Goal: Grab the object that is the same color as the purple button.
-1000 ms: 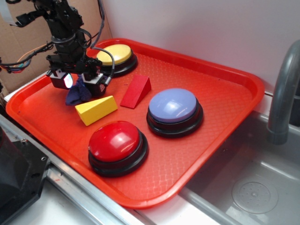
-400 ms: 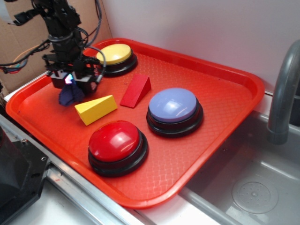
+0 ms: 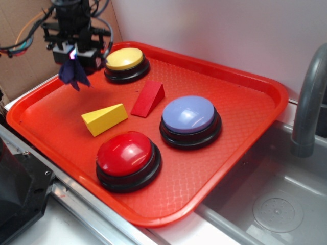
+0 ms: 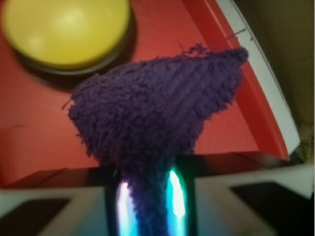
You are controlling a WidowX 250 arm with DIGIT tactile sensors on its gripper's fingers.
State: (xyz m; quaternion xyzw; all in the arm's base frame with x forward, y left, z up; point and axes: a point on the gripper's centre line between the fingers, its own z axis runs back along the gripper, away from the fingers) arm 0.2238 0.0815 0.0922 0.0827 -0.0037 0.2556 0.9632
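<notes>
- Since the cloth (image 3: 73, 74) is small, knitted and limp, it should weigh next to nothing and drape, not hold shape; the wrist view shows fuzzy yarn with loose threads at the top edge.
- The gripper (image 3: 74, 51) has its jaws clamped on one pinched end of the cloth (image 4: 157, 123); the rest hangs free below, clear of the tray floor, over the tray's (image 3: 245, 84) back-left corner.
- Grip point looks fine to me: a bunched fold squeezed between the pads. Knit is grippy, so slip risk seems low; the main risk is a thin fold pulling out if the jaws relax.
- Not fragile. Only snag hazard is those stray threads catching on something.
- Colour match is loose: the cloth is much darker than the purple button (image 3: 189, 114) and its pale lavender dome, but nothing else on the tray is close.
- Nearby: the yellow button (image 3: 125, 59) sits just beside the gripper on its right in the exterior view, close but not touching the dangling cloth.
- The yellow wedge (image 3: 104, 119) and red wedge (image 3: 148, 98) lie nearer mid-tray, apart from the cloth. The red button (image 3: 125, 153) is well apart at the front.
- Edges: the raised tray rim runs just behind and left of the hanging cloth, with cardboard (image 3: 20, 61) beyond it. Little side room there.
- Open room: straight up is clear; the bare tray floor between the cloth and the yellow wedge is free. The sink (image 3: 276, 204) is far off.
</notes>
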